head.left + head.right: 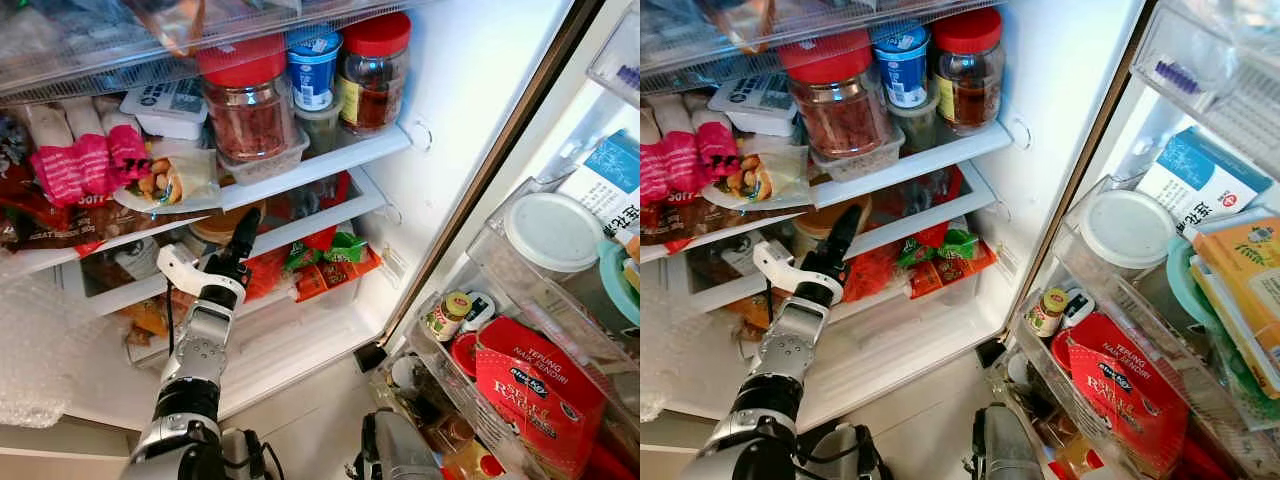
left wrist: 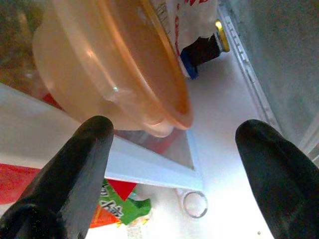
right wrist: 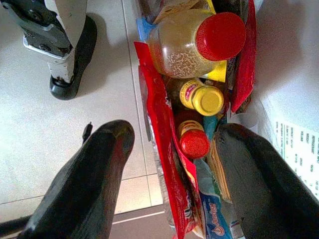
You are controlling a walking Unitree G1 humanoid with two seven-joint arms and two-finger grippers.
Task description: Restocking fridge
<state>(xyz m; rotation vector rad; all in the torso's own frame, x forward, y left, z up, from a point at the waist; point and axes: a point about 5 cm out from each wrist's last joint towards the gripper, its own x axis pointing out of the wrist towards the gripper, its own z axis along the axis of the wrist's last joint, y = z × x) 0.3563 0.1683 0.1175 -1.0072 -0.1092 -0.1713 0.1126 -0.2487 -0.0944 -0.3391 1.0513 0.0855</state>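
The open fridge (image 1: 440,90) is packed, with two red-lidded jars (image 1: 250,105) and a blue yoghurt tub (image 1: 313,68) on the shelf above the left gripper (image 2: 174,164), and red packets (image 1: 535,390) in the door bins off to its right. The left gripper reaches into the shelf below, fingers (image 2: 75,169) spread apart and holding nothing, just in front of an orange plastic tub (image 2: 109,64) on that glass shelf. The right gripper (image 3: 174,164) hangs low beside the left, its fingers apart above a red-capped jar (image 3: 194,42) and small yellow-capped bottle (image 3: 204,97).

Bright white light inside the fridge (image 1: 440,90), head views sharp, left wrist view softly blurred.
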